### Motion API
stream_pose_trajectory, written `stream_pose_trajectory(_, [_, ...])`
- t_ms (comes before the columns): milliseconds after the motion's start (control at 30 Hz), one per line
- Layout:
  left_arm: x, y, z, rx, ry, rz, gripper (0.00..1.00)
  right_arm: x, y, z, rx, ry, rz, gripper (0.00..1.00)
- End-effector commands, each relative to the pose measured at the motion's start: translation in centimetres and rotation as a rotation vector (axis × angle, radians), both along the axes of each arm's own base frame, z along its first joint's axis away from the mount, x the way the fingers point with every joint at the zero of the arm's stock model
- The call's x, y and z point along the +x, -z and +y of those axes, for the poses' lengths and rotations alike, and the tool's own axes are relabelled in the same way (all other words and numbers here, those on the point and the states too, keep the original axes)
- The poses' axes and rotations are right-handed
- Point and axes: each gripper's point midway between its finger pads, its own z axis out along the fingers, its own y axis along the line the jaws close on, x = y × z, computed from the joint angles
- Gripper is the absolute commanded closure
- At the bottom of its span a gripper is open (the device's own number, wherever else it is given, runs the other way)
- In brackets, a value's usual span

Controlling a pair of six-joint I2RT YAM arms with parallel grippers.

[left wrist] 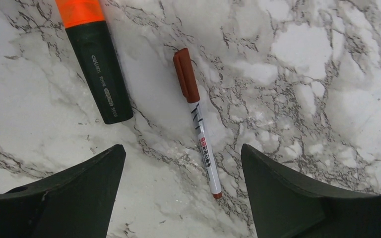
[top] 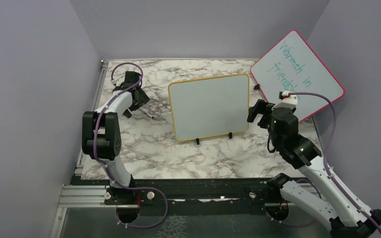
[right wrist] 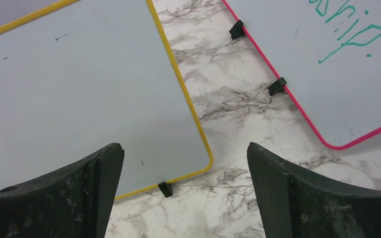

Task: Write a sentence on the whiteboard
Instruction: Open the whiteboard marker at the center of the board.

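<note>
The whiteboard with its yellow-tan frame lies in the middle of the marble table, and its surface is blank; no dark sentence shows on it. It also fills the upper left of the right wrist view. My left gripper is open and empty at the back left. In the left wrist view it hovers over a thin white marker with a brown-red cap, which lies between the jaws' line. My right gripper is open and empty above the whiteboard's right edge and near corner.
A dark green highlighter with an orange cap lies beside the marker. A pink-red-framed board with teal handwriting leans at the back right and shows in the right wrist view. Grey walls enclose the table.
</note>
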Motion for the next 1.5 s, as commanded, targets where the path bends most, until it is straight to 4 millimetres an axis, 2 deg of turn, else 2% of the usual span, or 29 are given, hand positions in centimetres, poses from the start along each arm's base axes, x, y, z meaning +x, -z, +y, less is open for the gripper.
stream_pose_trajectory(0, [0.4, 1.5, 0.2, -0.028, -0.097, 0.095, 0.16, 0.3, -1.5, 0.9, -0.012, -0.062, -0.053, 0.00])
stream_pose_trajectory(167, [1.5, 2.1, 0.6, -0.003, -0.122, 0.119, 0.23, 0.7, -0.8, 1.3, -0.030, -0.079, -0.027, 0.00])
stream_pose_trajectory(333, [2.5, 2.9, 0.4, -0.024, -0.119, 0.138, 0.34, 0.8, -0.6, 1.5, -0.037, -0.086, -0.023, 0.00])
stream_pose_trajectory(433, [2.5, 3.6, 0.8, -0.010, -0.132, 0.151, 0.42, 0.8, -0.8, 1.5, -0.043, -0.090, -0.030, 0.00])
stream_pose_trajectory(667, [2.7, 5.2, 0.6, -0.023, -0.120, 0.186, 0.52, 0.8, -1.0, 1.6, -0.041, -0.095, -0.038, 0.00])
stream_pose_trajectory(867, [1.9, 6.9, 0.7, -0.017, -0.110, 0.235, 0.65, 0.9, -1.1, 1.7, -0.052, -0.106, -0.035, 0.00])
stream_pose_trajectory(1000, [1.2, 8.0, 0.6, -0.040, -0.100, 0.270, 0.78, 1.1, -1.3, 1.9, -0.057, -0.119, -0.040, 0.00])
stream_pose_trajectory(1200, [0.4, 7.0, 0.4, -0.074, -0.078, 0.255, 0.88, 1.6, -0.7, 3.1, -0.067, -0.170, -0.021, 0.00])
stream_pose_trajectory(1367, [-0.2, 4.6, -0.1, -0.119, -0.053, 0.201, 0.93, 2.4, 0.6, 3.6, -0.110, -0.187, 0.019, 0.00])
stream_pose_trajectory(1467, [-0.5, 2.9, -0.4, -0.135, -0.044, 0.144, 0.94, 2.3, 0.6, 5.1, -0.109, -0.282, -0.008, 0.00])
